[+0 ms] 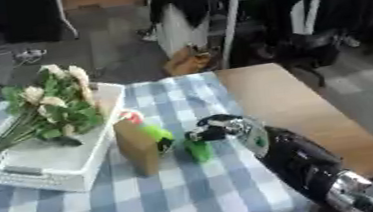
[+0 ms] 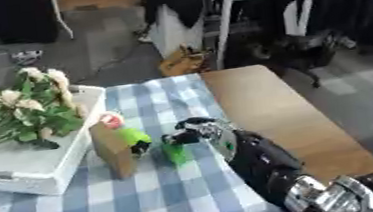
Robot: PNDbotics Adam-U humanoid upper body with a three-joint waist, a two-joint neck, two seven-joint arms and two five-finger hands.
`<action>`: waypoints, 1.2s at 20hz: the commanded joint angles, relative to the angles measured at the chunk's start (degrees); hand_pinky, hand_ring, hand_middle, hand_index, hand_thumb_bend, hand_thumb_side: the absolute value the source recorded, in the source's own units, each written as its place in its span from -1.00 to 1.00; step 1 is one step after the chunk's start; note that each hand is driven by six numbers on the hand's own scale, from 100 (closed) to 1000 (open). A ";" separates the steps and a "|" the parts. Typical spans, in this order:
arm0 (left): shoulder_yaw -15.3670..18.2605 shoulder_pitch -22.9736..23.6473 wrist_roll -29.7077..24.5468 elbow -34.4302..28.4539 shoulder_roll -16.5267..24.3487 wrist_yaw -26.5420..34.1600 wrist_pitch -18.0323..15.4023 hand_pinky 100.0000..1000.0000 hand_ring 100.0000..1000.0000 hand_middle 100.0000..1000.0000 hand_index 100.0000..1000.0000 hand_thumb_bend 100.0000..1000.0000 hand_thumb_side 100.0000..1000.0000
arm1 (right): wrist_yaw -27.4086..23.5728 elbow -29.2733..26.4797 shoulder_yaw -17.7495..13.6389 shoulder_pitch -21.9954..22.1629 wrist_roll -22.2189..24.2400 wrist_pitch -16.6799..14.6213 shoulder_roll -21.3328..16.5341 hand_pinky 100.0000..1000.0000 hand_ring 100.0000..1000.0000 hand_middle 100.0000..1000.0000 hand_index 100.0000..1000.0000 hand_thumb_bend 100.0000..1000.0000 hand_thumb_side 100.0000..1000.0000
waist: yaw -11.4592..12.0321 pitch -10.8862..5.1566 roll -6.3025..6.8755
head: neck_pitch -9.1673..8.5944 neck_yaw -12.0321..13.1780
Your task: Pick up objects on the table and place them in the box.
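Note:
A white box (image 1: 57, 175) stands at the left on the blue checked cloth, with a bouquet of pale flowers (image 1: 49, 106) lying in it. Against its right wall stands a brown block (image 1: 138, 146). A green thing (image 1: 156, 133) with a dark tip and a red and white thing (image 1: 131, 116) are beside the block. My right hand (image 1: 219, 127) reaches in from the lower right, its fingers curled on a small green object (image 1: 198, 151) just above the cloth, a little right of the brown block. The left hand shows in neither view.
Bare wooden tabletop (image 1: 296, 110) runs along the right of the cloth, ending at the table's right edge. Beyond the far edge are the floor, a white table leg and dark furniture. Open cloth (image 1: 148, 203) lies in front of the box.

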 commanded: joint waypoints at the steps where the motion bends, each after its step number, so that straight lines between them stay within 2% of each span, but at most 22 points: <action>1: -0.21 -0.74 -0.12 -0.75 0.86 0.15 -0.09 0.29 0.57 0.56 0.70 -1.00 0.68 | -0.88 0.11 0.21 0.01 2.43 1.45 -0.14 0.72 1.00 1.00 1.00 -0.40 0.69 | 0.05 -1.17 -0.74 | 0.38 -0.39; 7: -0.34 -0.73 -0.18 -0.75 0.80 0.33 -0.28 0.29 0.57 0.56 0.69 -1.00 0.68 | 0.13 0.20 0.29 0.12 6.43 2.97 0.96 0.75 1.00 1.00 1.00 -0.36 0.66 | 0.35 -1.36 -1.22 | 0.38 -0.75; 14: -0.35 -0.67 -0.05 -0.75 0.79 0.61 -0.70 0.29 0.57 0.56 0.69 -1.00 0.67 | 3.03 1.29 0.14 1.57 7.14 2.75 2.48 0.77 1.00 1.00 1.00 -0.42 0.66 | 1.10 -1.75 -2.23 | 0.38 -1.60; 18: -0.33 -0.21 0.11 -0.75 0.96 0.80 -0.99 0.29 0.57 0.55 0.69 -1.00 0.67 | 3.73 1.42 0.12 2.31 7.73 2.23 3.50 0.77 1.00 1.00 1.00 -0.43 0.66 | 1.65 -2.55 -3.20 | 0.38 -1.10; 22: -0.29 0.06 0.27 -0.75 1.17 0.84 -1.22 0.29 0.57 0.55 0.69 -1.00 0.66 | 5.09 0.94 0.52 2.45 5.84 1.04 3.65 0.78 1.00 1.00 1.00 -0.46 0.70 | 1.84 -3.08 -3.89 | 0.38 -0.31; 24: -0.38 0.14 0.20 -0.75 1.25 0.85 -1.20 0.29 0.57 0.55 0.68 -1.00 0.66 | 7.12 0.45 1.07 2.03 3.38 -0.64 2.76 0.79 1.00 1.00 1.00 -0.47 0.72 | 1.75 -3.20 -4.06 | 0.38 0.23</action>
